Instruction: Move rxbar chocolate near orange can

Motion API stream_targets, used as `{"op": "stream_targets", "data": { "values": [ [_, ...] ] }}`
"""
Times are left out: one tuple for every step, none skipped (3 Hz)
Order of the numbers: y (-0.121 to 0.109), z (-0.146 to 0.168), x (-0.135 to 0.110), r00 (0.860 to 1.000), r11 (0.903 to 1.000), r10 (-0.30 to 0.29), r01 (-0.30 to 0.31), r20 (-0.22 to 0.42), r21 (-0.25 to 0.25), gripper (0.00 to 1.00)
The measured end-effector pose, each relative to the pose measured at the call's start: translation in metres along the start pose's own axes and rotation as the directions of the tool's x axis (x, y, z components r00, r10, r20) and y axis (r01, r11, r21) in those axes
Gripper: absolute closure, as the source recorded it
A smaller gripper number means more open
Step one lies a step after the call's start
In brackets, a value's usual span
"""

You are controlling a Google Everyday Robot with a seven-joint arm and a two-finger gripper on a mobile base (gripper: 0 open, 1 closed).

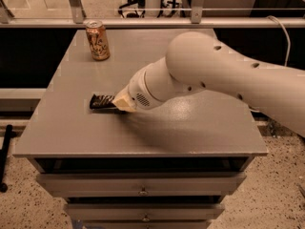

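The rxbar chocolate (101,100), a dark flat bar, sits at the left middle of the grey table top (200,128). My gripper (123,102), with cream-coloured fingers, is shut on the bar's right end; the rest of the bar sticks out to the left. The bar is just above the table. The orange can (97,40) stands upright at the far left corner of the table, well beyond the bar. My big white arm (214,75) reaches in from the right and hides the bar's right end.
The table is a drawer cabinet with drawer fronts (143,187) below its front edge. A metal rail (152,22) and glass panels run behind the table. A cable (281,32) hangs at the far right. The floor is speckled.
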State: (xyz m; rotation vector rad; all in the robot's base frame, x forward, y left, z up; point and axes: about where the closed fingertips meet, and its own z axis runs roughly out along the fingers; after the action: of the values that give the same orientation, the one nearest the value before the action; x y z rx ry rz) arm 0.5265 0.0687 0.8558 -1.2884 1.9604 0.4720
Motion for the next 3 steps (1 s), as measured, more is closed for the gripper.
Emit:
{"op": "stream_targets", "data": {
  "values": [
    [-0.014,-0.011,-0.013,1.000,0.9994,-0.024,0.024,0.015,0.024,1.00],
    [-0.047,-0.032,-0.035,0.998,0.9958,-0.059,0.056,0.036,0.073,1.00],
    [-0.047,-0.032,-0.035,0.998,0.9957,-0.059,0.056,0.036,0.073,1.00]
  ]
}}
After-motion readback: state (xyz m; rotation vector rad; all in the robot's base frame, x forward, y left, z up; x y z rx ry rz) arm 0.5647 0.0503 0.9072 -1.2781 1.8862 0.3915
